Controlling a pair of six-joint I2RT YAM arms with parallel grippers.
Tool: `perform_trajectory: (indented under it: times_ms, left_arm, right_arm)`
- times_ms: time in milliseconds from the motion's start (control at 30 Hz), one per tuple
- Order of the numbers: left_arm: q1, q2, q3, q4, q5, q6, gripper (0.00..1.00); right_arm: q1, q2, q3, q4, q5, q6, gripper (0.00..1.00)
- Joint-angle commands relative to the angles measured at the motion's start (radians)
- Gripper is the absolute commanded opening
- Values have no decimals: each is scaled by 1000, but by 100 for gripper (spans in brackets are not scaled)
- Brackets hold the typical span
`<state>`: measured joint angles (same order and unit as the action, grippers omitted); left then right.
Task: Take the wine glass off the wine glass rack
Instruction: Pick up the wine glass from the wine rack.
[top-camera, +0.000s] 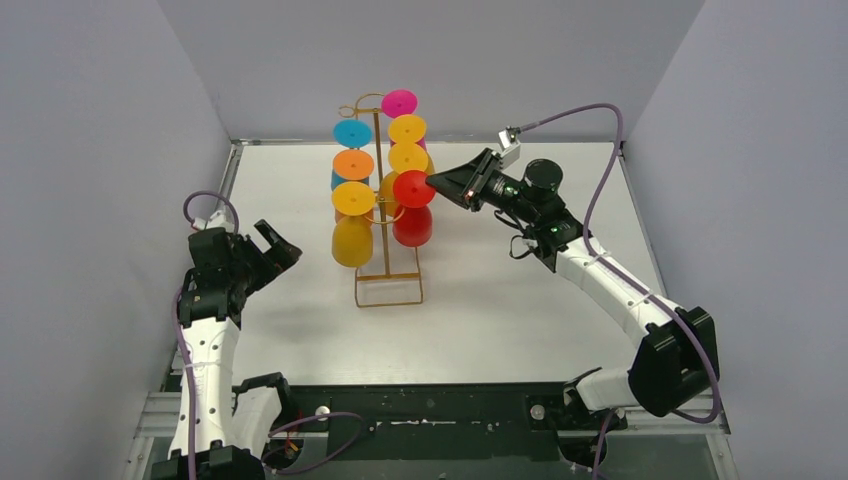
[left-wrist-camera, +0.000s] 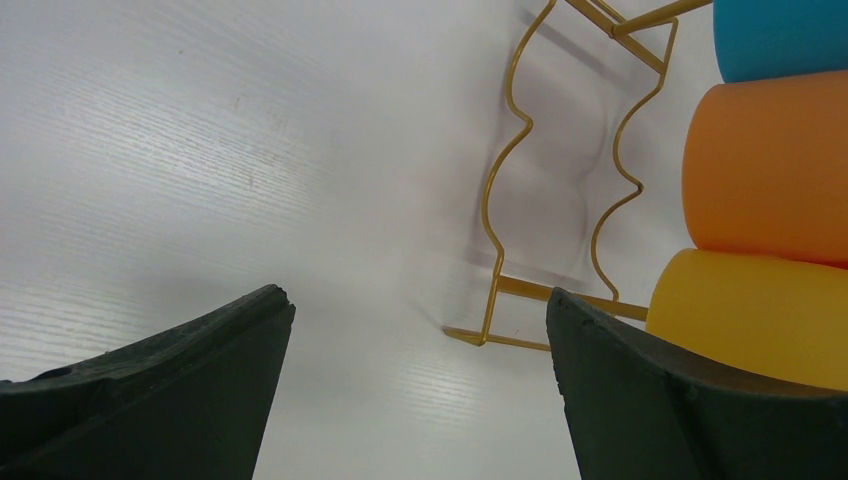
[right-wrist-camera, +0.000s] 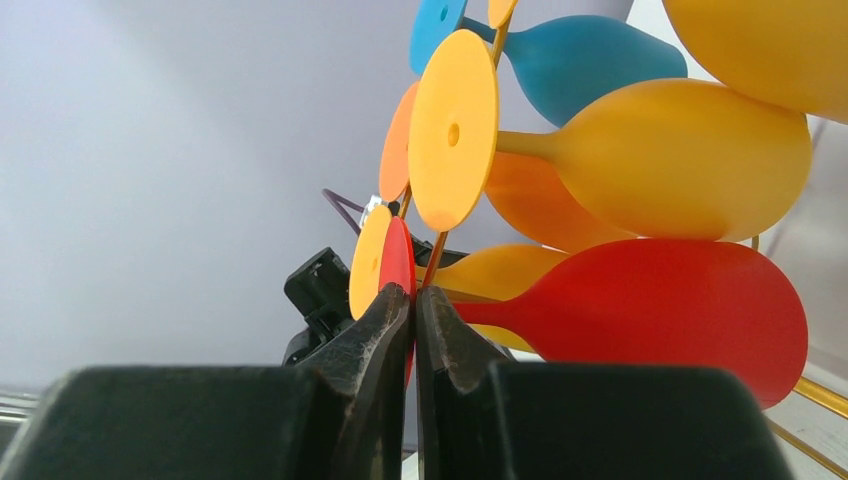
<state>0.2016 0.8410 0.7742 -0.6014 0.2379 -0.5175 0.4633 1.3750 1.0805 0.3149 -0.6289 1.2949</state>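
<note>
Wine glass (top-camera: 412, 224), the red one, is hanging bowl-down on a low hook at the 3 o'clock side of the wine glass rack (top-camera: 377, 262). Its flat foot is facing up and out.

Right gripper (top-camera: 437, 186) is sitting at 3 o'clock of the rack. Its jaws are pinching nearly shut on the rim of that red foot. In the right wrist view we're seeing the red edge running in between the fingertips (right-wrist-camera: 392, 312).

We're reading the step as drawing the foot out along the hook arm toward 3 o'clock. The stem should be riding level in the wire until the foot is clearing the curled end, and only then lifting. The grip is biting only a thin edge, so the wine glass could be swinging or slipping. We're advising a slow, straight pull.

Crowding is the problem:
- A yellow foot (right-wrist-camera: 370, 262) is sitting just beside the red one.
- A yellow glass (right-wrist-camera: 665, 160) is hanging right over the red bowl at 12 o'clock. We can't tell whether they're touching.
- More glasses, orange (top-camera: 353, 164), blue (top-camera: 352, 133) and pink (top-camera: 399, 102), are stacking up the post.

Left gripper (top-camera: 277, 246) is hovering at 9 o'clock of the rack with its jaws wide and holding nothing. It is near the rack but apart from it, so nothing is bracing the light wire frame against a tug.
</note>
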Motion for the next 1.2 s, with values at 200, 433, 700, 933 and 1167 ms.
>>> perform_trajectory:
  times_ms: [200, 433, 700, 933, 1167]
  left_arm:
    - [-4, 2, 4, 55, 27, -11, 97]
    - [-5, 0, 23, 35, -3, -10, 97]
    - [-7, -2, 36, 30, 8, -4, 97]
    - [-7, -2, 42, 34, 13, -7, 97]
    - [-9, -5, 36, 35, 19, -7, 97]
  right_arm:
    - [-2, 78, 70, 171, 59, 24, 0]
    - [11, 113, 100, 183, 54, 24, 0]
    - [0, 58, 108, 156, 28, 39, 0]
    - [-14, 11, 85, 140, 55, 87, 0]
    - [-26, -15, 79, 84, 83, 75, 0]
